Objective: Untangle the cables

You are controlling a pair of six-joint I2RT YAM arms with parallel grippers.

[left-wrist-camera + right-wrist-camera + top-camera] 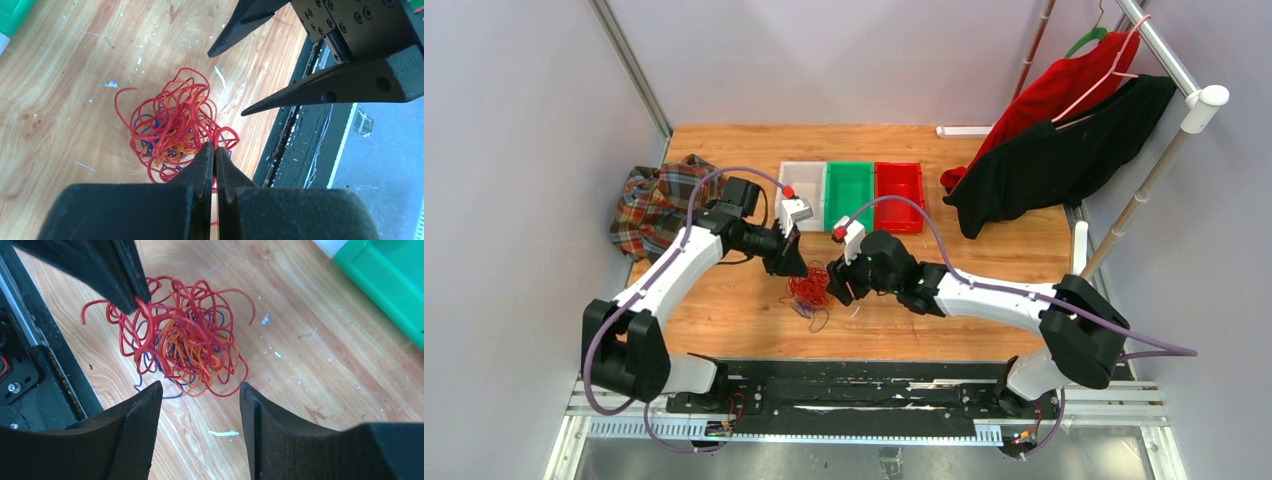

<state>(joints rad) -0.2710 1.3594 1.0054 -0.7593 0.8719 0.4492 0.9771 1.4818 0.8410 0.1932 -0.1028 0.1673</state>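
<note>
- Closest item: left claw, black, its two fingers pressed together with no gap showing; the tips sit at the rim of the cables, and a red strand is caught at the tips.
- Right claw, black, fingers spread wide, nothing between them; it hangs over the opposite side of the bundle, facing the left claw, tips clear of the strands.
- Cables: one loose knot of thin strands, mostly red, orange through the middle, a few dark purple loops underneath and trailing out; it lies on the worktop between the two claws, toward the near edge.
- Worktop: pale wood boards, scuffed, with small white flecks around the bundle.
- Black rail along the near edge, carrying both arm bases.
- Three bins in a row at the middle of the far side, side by side: clear bin, green bin, red bin; all well apart from the bundle.
- Plaid cloth, crumpled, at the far left of the worktop.
- Red garment and black garment, hung from a rack at the far right.
</note>
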